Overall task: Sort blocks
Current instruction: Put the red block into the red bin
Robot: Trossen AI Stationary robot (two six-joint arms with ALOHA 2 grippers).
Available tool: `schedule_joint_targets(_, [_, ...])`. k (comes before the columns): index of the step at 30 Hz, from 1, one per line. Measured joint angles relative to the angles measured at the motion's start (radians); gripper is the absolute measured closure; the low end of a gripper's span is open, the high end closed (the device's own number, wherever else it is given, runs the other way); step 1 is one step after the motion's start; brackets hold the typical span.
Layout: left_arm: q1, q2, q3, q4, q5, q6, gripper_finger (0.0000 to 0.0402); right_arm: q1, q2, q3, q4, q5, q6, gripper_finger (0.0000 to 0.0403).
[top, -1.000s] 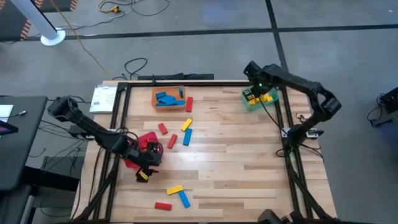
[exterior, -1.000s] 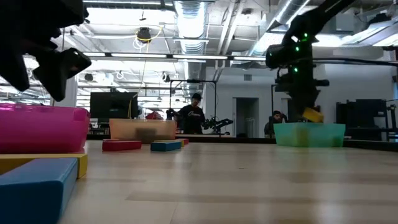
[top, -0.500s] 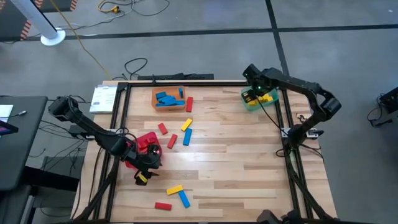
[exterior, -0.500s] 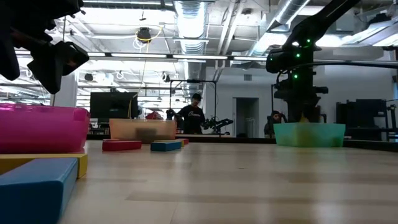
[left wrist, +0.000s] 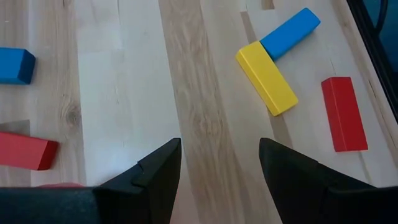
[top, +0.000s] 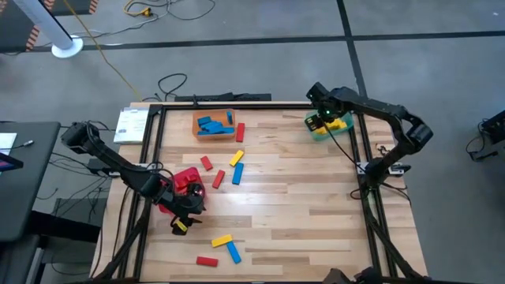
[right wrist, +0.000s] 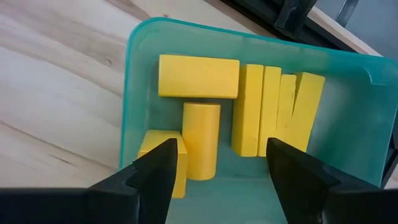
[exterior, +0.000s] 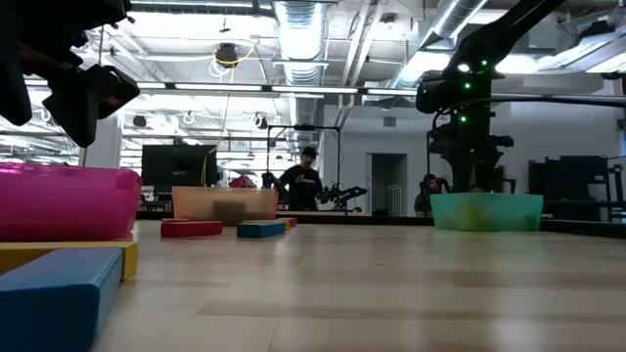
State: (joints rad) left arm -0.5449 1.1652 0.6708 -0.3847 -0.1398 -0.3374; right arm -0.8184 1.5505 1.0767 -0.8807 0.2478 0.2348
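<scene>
While the left gripper (top: 183, 223) hangs over bare wood at the near left of the table (top: 300, 205), its fingers (left wrist: 158, 174) stand apart with nothing between them. Nearest the front edge lie three blocks: a red block (top: 207, 261), a blue block (top: 234, 252) and a yellow block (top: 221, 240), the yellow and blue touching at one end, the red just beside them. The left wrist view shows the same trio ahead of the open jaws: yellow (left wrist: 266, 78) meeting blue (left wrist: 290, 33) at a corner, red (left wrist: 344, 114) apart from both.

Just behind the left gripper sits the red bin (top: 187, 186), partly hidden by the arm; its contents cannot be made out. Mid-table, a loose cluster of blocks lies past it: two red ones (top: 218, 179), a blue one (top: 237, 173) and a yellow one (top: 236, 158), near each other.

At the far left stands the orange bin (top: 196, 117) holding blue blocks (top: 211, 125), with a red block (top: 240, 132) on the wood just beside its right wall.

At the far right, the right gripper (top: 322, 120) is directly over the green bin (right wrist: 134, 93), jaws spread and empty. Below them several yellow blocks (right wrist: 198, 76) lie in the bin, four set side by side against one wall, others lying crosswise.

Beyond the table, two people (exterior: 302, 186) are in the room.
</scene>
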Motion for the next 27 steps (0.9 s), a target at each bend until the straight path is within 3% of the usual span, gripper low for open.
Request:
schedule_joint_targets(6, [-0.016,0.000,0.000,0.050,0.045,0.000,0.0191,0.038,-0.004,0.000,0.000,0.000,0.000,0.0143])
schedule_joint_targets(14, [-0.153,0.019,0.000,0.197,0.057,-0.020,0.0191,0.114,-0.127,0.000,0.037,0.000,0.001,0.0143])
schedule_joint_targets(22, [-0.273,0.243,0.003,0.425,0.033,-0.072,0.0191,0.244,-0.296,0.001,0.086,0.000,0.004,0.0143])
schedule_joint_targets(27, [-0.314,0.386,0.079,0.359,-0.061,-0.121,0.0191,0.322,-0.356,0.001,0.105,0.000,0.034,0.0143])
